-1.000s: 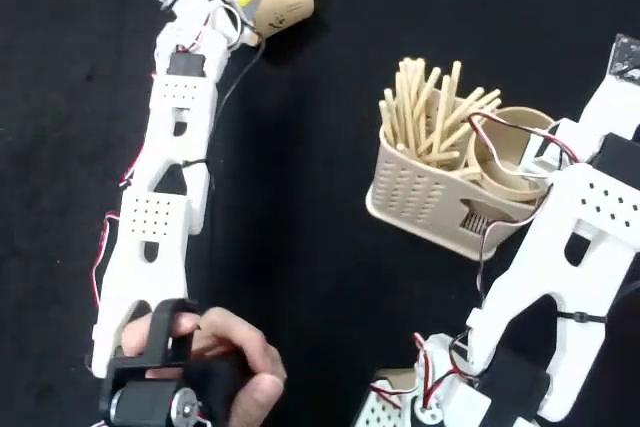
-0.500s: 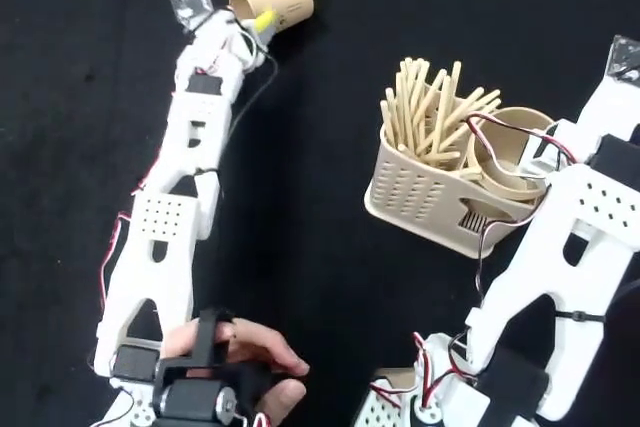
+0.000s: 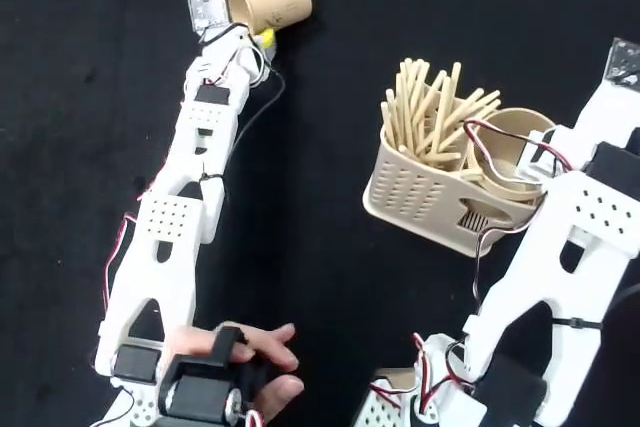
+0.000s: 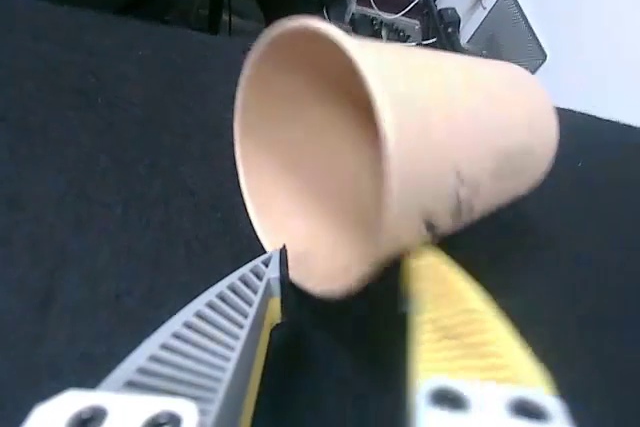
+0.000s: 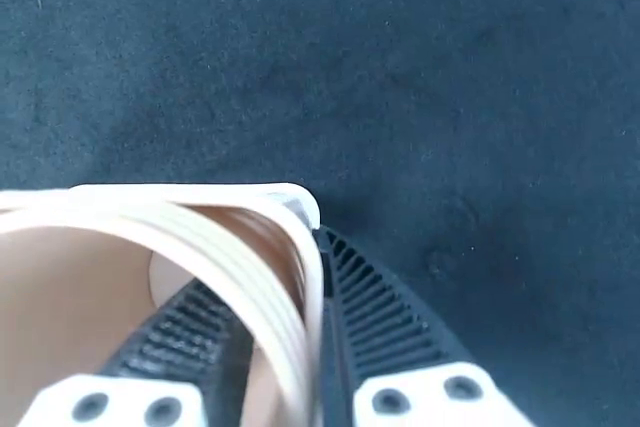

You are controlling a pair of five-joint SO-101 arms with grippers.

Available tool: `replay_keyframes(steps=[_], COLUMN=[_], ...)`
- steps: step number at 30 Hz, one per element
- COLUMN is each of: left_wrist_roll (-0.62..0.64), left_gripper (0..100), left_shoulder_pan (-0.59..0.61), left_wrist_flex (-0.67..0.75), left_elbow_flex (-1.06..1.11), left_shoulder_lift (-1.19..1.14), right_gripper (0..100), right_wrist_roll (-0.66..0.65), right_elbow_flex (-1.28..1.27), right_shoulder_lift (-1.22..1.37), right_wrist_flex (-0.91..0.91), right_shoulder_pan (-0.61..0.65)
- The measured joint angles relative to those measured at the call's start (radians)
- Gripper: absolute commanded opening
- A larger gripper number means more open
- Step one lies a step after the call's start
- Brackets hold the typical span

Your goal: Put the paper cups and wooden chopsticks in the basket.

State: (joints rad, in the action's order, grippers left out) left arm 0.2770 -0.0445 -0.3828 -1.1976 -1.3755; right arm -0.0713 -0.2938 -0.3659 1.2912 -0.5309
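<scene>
Loose paper cup [image 3: 270, 4]: on its side, tabletop [image 3: 320, 277] 11 o'clock; left gripper [image 4: 340, 272] fingers open astride its rim, likely for pickup. Inside basket [image 3: 420, 192], 3 o'clock: chopsticks [image 3: 430, 112]; stacked cups [image 3: 510, 162], wall pinched by right gripper [image 5: 315, 222] fingers, probably seating them.

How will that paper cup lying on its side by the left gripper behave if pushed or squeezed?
The paper cup lies on its tapered side, so a nudge would probably roll it in a curve. It looks empty and thin-walled, so likely light and easy to crush if the left gripper squeezes hard.
</scene>
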Motion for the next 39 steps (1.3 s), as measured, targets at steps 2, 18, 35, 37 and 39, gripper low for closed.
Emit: replay_keyframes(steps=[2, 18, 35, 37, 39], left_wrist_roll=[-0.038, -0.069, 0.021, 0.028, 0.028], left_gripper=[5, 3, 32, 31, 29], left_shoulder_pan=[0.0, -0.006, 0.026, 0.023, 0.015], left_wrist_flex=[0.0, -0.086, -0.285, -0.218, -0.132], left_elbow_flex=[0.0, -0.052, -0.308, -0.269, -0.21], left_shoulder_lift=[0.0, 0.0, -0.009, -0.008, -0.008], right_gripper=[1.2, 1.2, 1.2, 1.2, 1.2], right_wrist_roll=[0.0, 0.0, 0.0, 0.0, 0.0], right_elbow_flex=[0.0, 0.0, 0.0, 0.0, -0.002], right_shoulder_lift=[0.0, 0.0, 0.0, 0.0, 0.0], right_wrist_flex=[0.0, 0.0, -0.006, -0.015, -0.02], right_shoulder_pan=[0.0, 0.0, 0.0, 0.002, 0.002])
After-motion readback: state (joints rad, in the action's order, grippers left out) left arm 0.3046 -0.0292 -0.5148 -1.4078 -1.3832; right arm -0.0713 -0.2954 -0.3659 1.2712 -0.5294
